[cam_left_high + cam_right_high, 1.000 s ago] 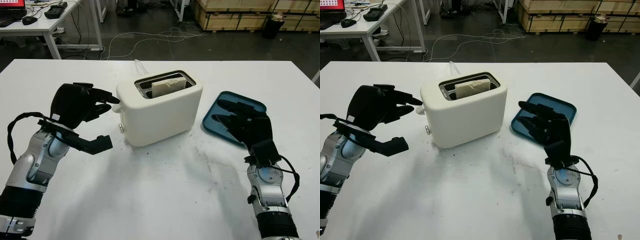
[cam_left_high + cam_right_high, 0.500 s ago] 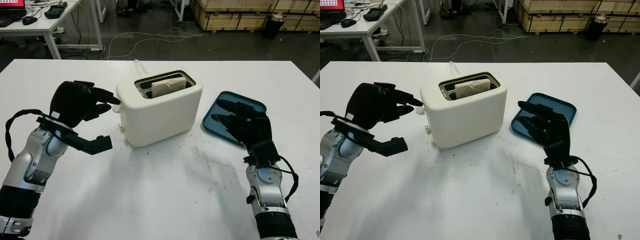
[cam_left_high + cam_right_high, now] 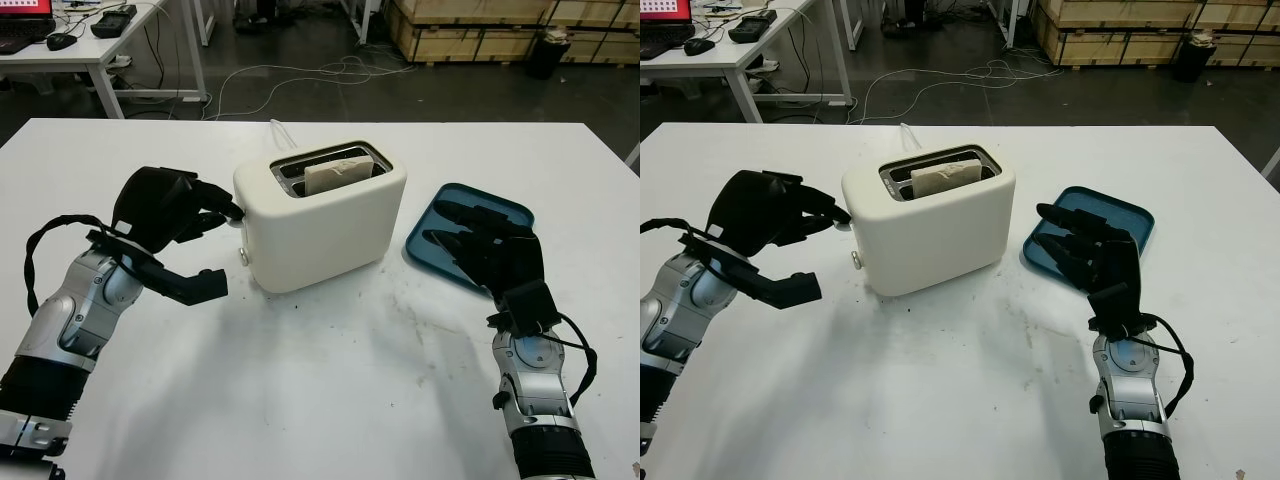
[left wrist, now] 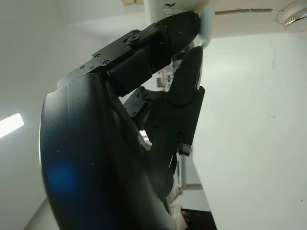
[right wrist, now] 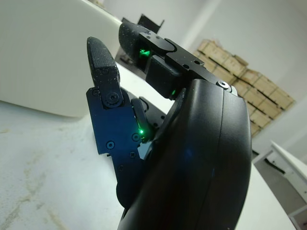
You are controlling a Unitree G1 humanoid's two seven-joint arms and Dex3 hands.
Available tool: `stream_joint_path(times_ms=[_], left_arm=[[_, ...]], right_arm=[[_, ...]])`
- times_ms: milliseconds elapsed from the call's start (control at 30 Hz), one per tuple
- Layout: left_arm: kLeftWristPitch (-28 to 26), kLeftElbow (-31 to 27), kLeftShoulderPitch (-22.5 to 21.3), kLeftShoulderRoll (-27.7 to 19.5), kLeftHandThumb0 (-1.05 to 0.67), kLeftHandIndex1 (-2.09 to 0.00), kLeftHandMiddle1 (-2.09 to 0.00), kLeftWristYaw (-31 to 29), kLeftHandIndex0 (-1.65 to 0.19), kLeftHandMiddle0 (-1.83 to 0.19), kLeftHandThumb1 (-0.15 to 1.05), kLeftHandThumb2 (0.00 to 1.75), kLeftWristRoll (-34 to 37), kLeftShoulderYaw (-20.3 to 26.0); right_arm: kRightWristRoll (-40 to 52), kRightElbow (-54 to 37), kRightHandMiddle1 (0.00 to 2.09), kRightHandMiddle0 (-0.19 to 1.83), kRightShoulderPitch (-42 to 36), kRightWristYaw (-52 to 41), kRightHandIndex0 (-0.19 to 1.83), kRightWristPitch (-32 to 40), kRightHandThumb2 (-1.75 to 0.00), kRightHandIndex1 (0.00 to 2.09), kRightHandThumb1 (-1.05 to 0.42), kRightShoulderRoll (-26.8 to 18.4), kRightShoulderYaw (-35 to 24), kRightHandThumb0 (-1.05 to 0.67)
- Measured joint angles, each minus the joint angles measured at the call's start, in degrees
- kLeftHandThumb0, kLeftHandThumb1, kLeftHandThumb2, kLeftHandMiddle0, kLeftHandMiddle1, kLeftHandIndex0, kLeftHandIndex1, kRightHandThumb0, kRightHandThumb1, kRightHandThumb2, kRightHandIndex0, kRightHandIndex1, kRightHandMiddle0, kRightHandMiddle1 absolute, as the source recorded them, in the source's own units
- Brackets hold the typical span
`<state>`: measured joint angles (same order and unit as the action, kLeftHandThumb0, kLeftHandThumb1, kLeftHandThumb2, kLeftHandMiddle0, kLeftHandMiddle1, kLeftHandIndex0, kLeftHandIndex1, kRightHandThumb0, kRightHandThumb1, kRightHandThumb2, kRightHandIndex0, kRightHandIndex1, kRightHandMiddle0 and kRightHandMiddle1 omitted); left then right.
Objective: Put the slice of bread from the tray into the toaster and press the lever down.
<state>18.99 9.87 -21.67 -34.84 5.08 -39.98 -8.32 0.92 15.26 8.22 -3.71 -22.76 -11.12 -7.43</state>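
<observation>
The cream toaster (image 3: pixel 330 220) stands mid-table with the bread slice (image 3: pixel 340 172) upright in its top slot. A white lever knob (image 3: pixel 845 217) sticks out of the toaster's left end. My left hand (image 3: pixel 208 245) is at that end, nearly closed, its fingertips (image 4: pixel 187 24) touching the lever knob (image 4: pixel 206 19) from above and its thumb hanging below. The blue tray (image 3: pixel 515 212) lies to the right of the toaster and holds no bread. Over the tray's near side hovers my right hand (image 3: pixel 445 225), open.
A white cable (image 3: pixel 280 132) runs off behind the toaster. A small silver button (image 3: pixel 243 257) sits low on the toaster's left end. Beyond the table's far edge are a desk (image 3: pixel 80 50), floor cables and wooden crates (image 3: pixel 480 30).
My left hand has moved right and slightly down, bringing its fingertips onto the lever knob. The right hand, bread and tray have not moved.
</observation>
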Motion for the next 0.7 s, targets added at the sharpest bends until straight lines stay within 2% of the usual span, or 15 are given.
stream_joint_path(times_ms=[500, 700], left_arm=[[-0.01, 0.72, -0.88, -0.23, -0.17, -0.14, -1.45, -0.25, -1.18, -0.9, 0.89, 0.01, -0.48, -0.41], [0.06, 1.07, -1.18, -0.26, -0.12, -0.16, -1.45, -0.26, -1.2, -0.93, 0.85, 0.0, -0.6, -0.41]], right_arm=[[-0.01, -0.06, 0.0, 1.05, -0.23, -0.19, 1.2, 0.16, 0.0, 0.0, -0.88, 0.0, 0.11, -0.43], [-0.02, -0.71, 0.0, 1.05, -0.26, -0.54, 1.19, 0.64, 0.0, 0.0, -0.87, 0.0, 0.13, -0.43]])
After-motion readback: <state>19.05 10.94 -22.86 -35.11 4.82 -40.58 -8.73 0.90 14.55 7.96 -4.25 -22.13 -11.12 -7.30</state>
